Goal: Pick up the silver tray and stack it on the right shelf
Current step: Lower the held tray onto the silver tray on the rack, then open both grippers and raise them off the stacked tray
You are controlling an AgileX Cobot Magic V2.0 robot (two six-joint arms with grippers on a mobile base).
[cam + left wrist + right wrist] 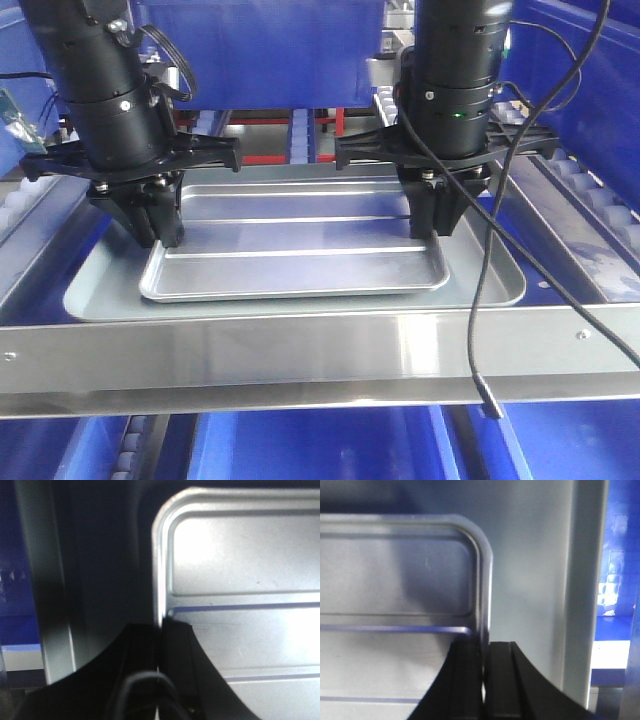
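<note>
The silver tray (pixel 300 255) lies inside a larger tray (pixel 492 290) on the right shelf (pixel 300 345), just behind the shelf's broad shiny front bar. I cannot tell whether it rests there or is held slightly clear of it. The left gripper (pixel 160 225) comes down on its left short edge and the right gripper (pixel 436 215) on its right short edge. In both wrist views the thin raised rim runs straight in between the black fingers (pixel 177 670), which are pressed together on it, so each gripper is pinching the silver tray's rim.

A band of the larger tray's floor shows along the near and right sides, narrow in front and wider on the right. White rollers (pixel 585 185) line the shelf's right rail, beyond the larger tray's edge. A black cable (pixel 480 300) hangs from the right arm across the near right corner and over the front bar. Blue bins (pixel 320 445) sit below the shelf.
</note>
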